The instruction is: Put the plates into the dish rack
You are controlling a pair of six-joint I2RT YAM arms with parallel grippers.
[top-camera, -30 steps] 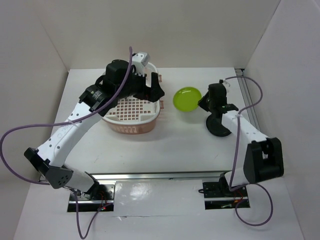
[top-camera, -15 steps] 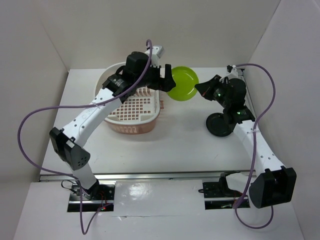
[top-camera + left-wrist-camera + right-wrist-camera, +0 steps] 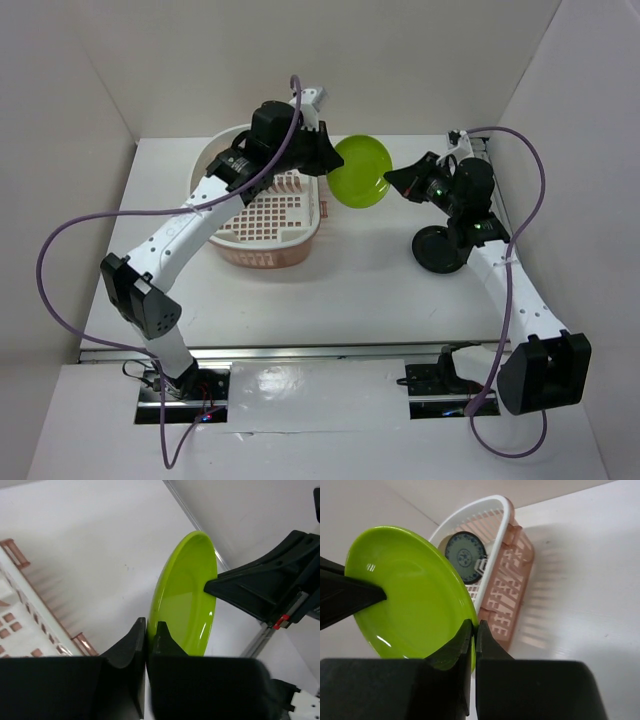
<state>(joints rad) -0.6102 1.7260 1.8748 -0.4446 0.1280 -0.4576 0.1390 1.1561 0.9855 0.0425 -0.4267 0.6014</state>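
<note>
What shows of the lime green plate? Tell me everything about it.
The lime green plate is small, round and glossy, plastic by the look of it, with a shallow well, a raised rim and no visible marks. It is held in the air, tilted steeply on edge, beside the right end of the dish rack. The left gripper has its fingers shut on one side of the rim, and the right gripper pinches the opposite side. Nothing else appears to touch it.
</note>
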